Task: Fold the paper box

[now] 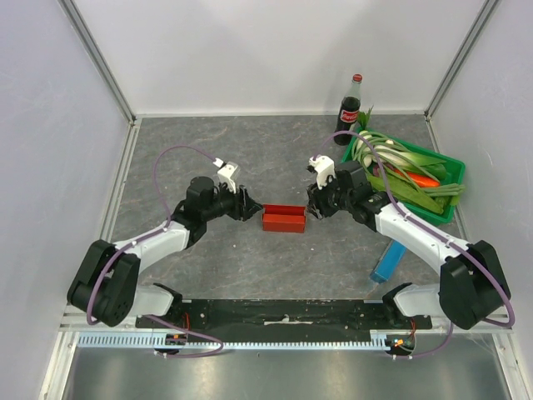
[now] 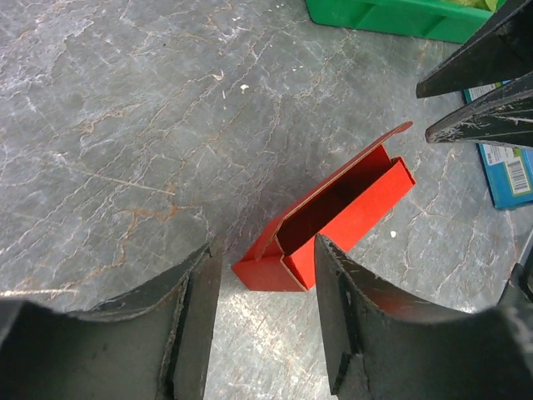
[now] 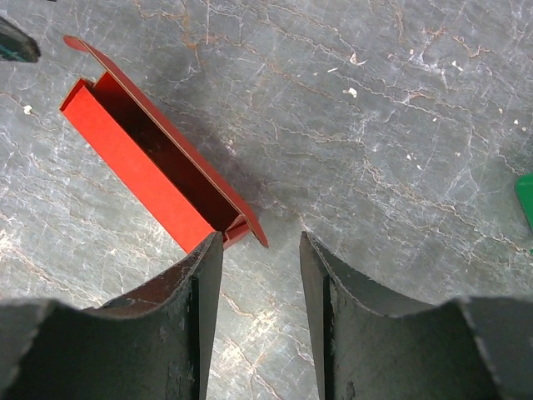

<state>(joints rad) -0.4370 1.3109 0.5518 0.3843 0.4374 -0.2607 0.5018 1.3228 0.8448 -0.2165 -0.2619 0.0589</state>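
Currently both arms reach low and inward, wrists facing each other across the box (image 1: 283,219); it lies open-topped on the table (image 1: 250,150) between them; left gripper (image 1: 247,205) half open, box's end just beyond and below its fingertips, unclamped; right gripper (image 1: 314,207) half open, empty, one finger just beside the other end; contact unclear.

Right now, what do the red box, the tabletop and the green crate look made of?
Red box: thin cardboard, matte; sharp creases, sheet-thin walls.
Tabletop: grey veined stone look, possibly printed laminate.
Green crate: likely plastic; smooth, uniform colour, moulded rim.
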